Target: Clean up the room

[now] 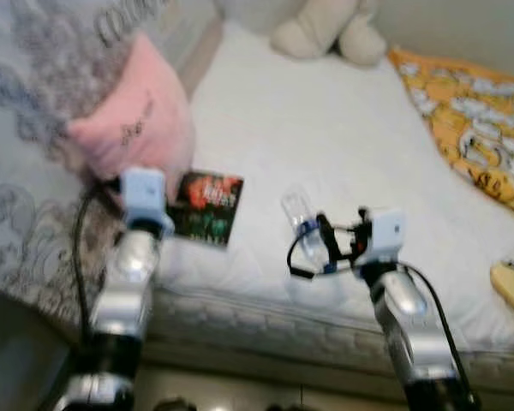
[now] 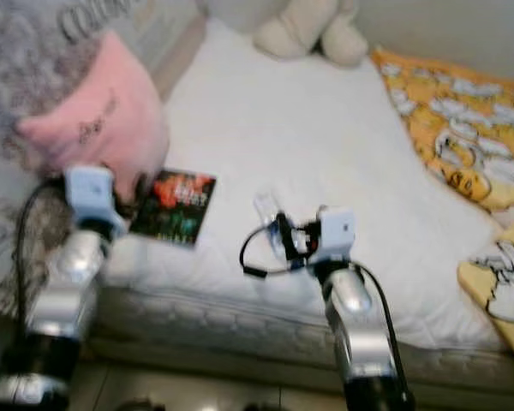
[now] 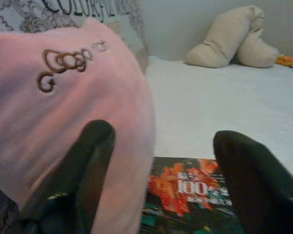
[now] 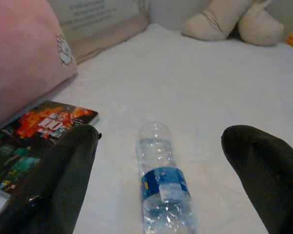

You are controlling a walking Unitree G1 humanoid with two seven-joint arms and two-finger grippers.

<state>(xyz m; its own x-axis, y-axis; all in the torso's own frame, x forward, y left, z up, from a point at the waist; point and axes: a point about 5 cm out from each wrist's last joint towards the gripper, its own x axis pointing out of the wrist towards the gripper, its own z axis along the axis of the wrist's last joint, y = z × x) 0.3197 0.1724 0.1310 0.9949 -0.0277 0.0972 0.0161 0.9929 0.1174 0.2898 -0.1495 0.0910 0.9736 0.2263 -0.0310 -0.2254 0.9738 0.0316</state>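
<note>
Nearest the bottle (image 4: 162, 185): right end effector (image 4: 171, 190) (fingers apart).

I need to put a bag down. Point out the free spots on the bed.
Free: the white mattress between the plush toy, the yellow blanket and the bottle. Crowded: the near left corner, with pink pillow, book and both grippers.

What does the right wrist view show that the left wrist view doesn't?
Right wrist: a clear bottle with a blue label, lying on the sheet below and beyond the open right claw's fingers.
Left wrist: brown stitching on the pink pillow, which one finger of the open left claw is against.
Both: that pillow, the book, the white sheet and the beige plush.
</note>
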